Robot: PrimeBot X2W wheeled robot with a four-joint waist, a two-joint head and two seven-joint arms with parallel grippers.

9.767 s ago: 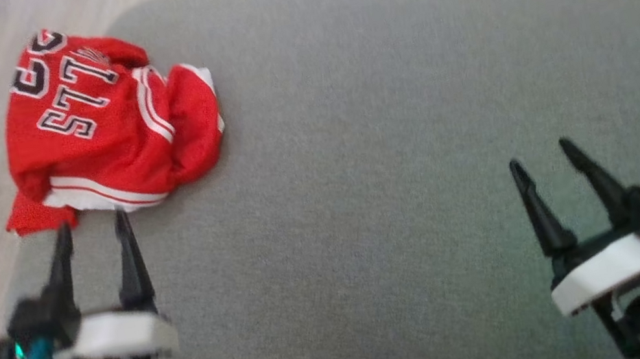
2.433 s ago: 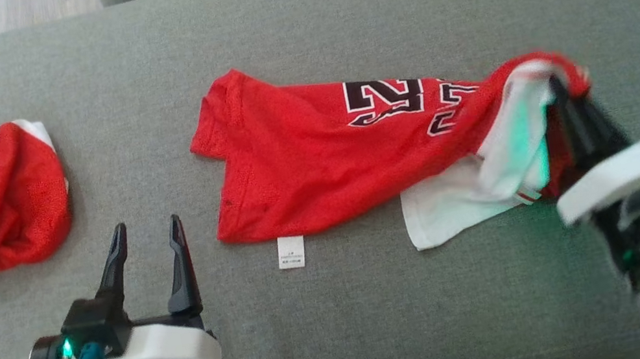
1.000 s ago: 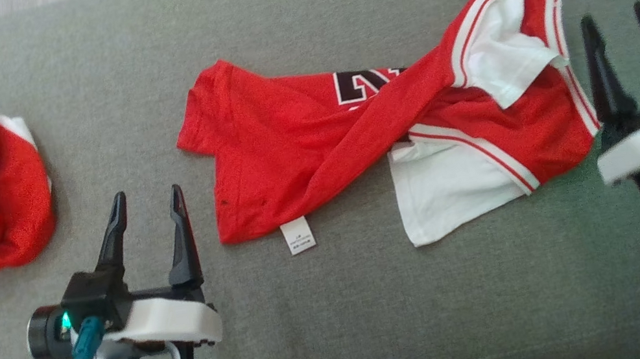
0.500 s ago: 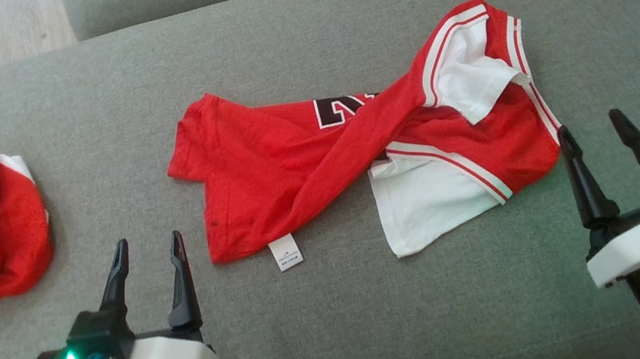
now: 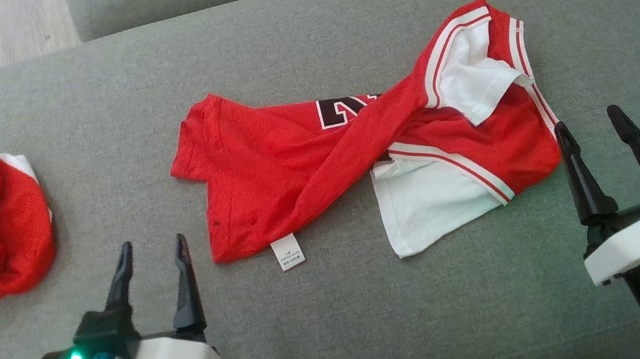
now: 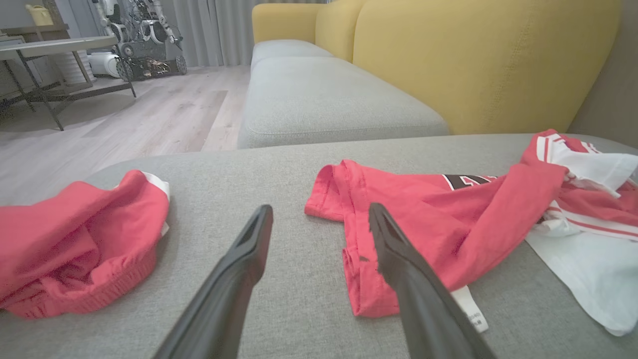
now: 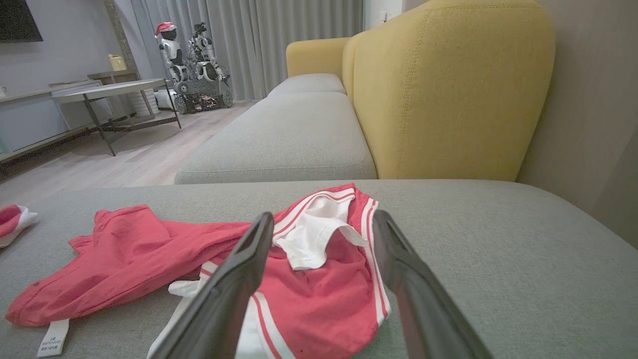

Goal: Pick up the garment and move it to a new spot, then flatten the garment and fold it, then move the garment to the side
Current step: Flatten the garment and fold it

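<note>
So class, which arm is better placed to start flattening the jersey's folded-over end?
Likely right. The right end effector sits open beside the jersey's twisted, striped end; the left end effector is near the flatter tagged corner.

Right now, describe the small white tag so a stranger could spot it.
Start at the grey sofa cushion, then the red jersey spread across its middle. The tag sticks out from the jersey's near edge: a tiny printed rectangle, unlike the plain white panel beside it.

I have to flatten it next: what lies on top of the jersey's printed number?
A twisted red fold of the jersey crosses the number. Only one corner of the print shows; the rest is covered.
</note>
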